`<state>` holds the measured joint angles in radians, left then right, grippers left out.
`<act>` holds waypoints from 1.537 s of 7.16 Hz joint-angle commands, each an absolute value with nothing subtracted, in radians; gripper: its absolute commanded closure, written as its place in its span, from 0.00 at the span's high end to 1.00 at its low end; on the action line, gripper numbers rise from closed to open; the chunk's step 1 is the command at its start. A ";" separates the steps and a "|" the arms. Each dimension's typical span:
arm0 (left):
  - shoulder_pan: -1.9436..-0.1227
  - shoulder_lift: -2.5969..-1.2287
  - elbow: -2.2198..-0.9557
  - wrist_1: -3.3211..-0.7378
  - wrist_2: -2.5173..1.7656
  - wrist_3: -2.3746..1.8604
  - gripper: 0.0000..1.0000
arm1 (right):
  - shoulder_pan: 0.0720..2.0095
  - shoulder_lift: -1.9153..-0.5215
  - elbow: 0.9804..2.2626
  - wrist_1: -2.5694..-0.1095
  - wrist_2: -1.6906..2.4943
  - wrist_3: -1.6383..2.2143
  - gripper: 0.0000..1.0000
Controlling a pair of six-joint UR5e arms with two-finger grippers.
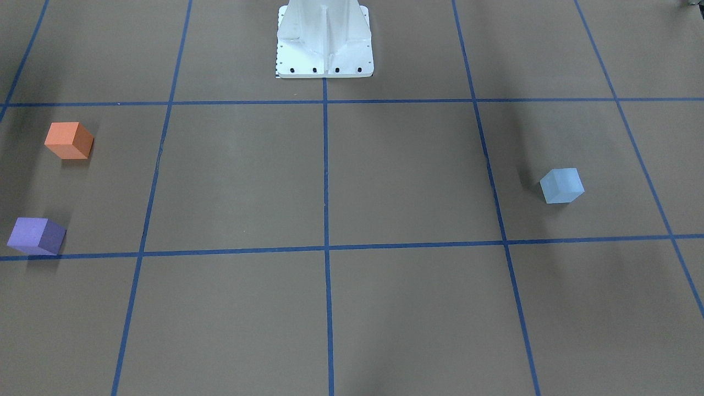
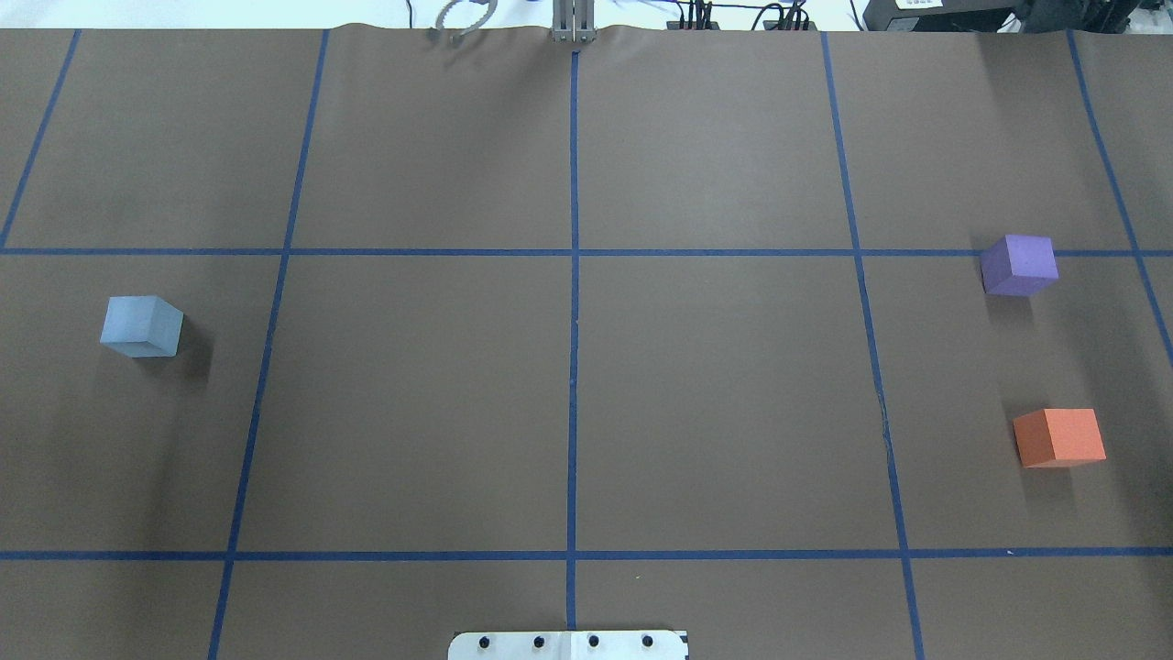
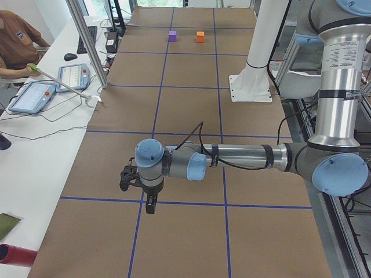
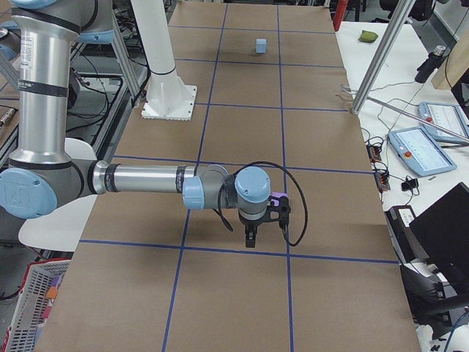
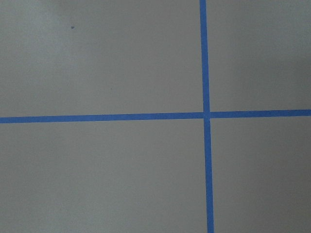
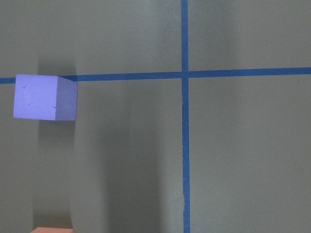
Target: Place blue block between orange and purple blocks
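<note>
Left arm (image 3: pixel 243 156), nearest from the table's left end, is stretching out low and level over the brown table (image 2: pixel 715 403), with the left gripper (image 3: pixel 150 205) pointing straight down well above the paper, just by a crossing of the blue tape lines (image 2: pixel 574 367). Fingers are only showing from the side, so I cannot tell whether they are spread or pressed together. Its wrist camera is seeing nothing but bare paper and a tape crossing. Right arm (image 4: pixel 146 178) is doing the same at the opposite end, with the right gripper (image 4: pixel 250 239) hanging nose-down above the paper; same problem there, finger state cannot be told. Blue block (image 2: pixel 140 325) is sitting flat on the table on the robot's left side, in the middle row of the grid, with nothing gripping it. Orange block (image 2: pixel 1058 437) and purple block (image 2: pixel 1018 265) are sitting well apart from it on the robot's right side, orange nearer the white pedestal (image 1: pixel 324 38), purple farther out with its far edge lying on a tape line. Right wrist camera is catching the purple block and a sliver of orange at its bottom edge. Blue is not between them yet. Operator (image 3: pixel 17 40) is sitting at the side bench.
</note>
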<state>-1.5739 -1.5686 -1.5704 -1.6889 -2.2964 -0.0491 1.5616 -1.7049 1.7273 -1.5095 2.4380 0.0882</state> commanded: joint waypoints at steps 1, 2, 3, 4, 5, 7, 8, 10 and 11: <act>-1.574 -1.569 -1.571 -1.689 -2.296 -0.048 1.00 | 1.562 -1.701 1.727 -1.509 2.436 0.087 1.00; -1.574 -1.592 -1.584 -1.675 -2.296 -0.051 1.00 | 1.562 -1.697 1.727 -1.509 2.436 0.087 1.00; -1.571 -1.600 -1.624 -1.671 -2.305 -0.048 1.00 | 1.562 -1.697 1.727 -1.508 2.439 0.087 1.00; -1.536 -1.601 -1.647 -1.686 -2.328 -0.054 1.00 | 1.562 -1.697 1.736 -1.508 2.442 0.089 1.00; -1.511 -1.601 -1.679 -1.693 -2.332 -0.048 1.00 | 1.562 -1.695 1.738 -1.508 2.442 0.089 1.00; -1.441 -1.640 -1.758 -1.703 -2.330 -0.054 1.00 | 1.562 -1.677 1.740 -1.514 2.436 0.087 1.00; -1.364 -1.640 -1.787 -1.700 -2.326 -0.128 1.00 | 1.539 -1.652 1.740 -1.516 2.433 0.089 1.00; -1.187 -1.638 -1.827 -1.796 -2.274 -0.555 1.00 | 1.534 -1.629 1.770 -1.519 2.434 0.089 1.00; -1.099 -1.629 -1.827 -1.862 -2.199 -0.681 1.00 | 1.534 -1.640 1.784 -1.519 2.441 0.092 1.00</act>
<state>-1.2048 -1.6358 -1.8185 -1.7894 -2.2686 -0.5031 1.5353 -1.6372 1.7636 -1.5178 2.4344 0.0900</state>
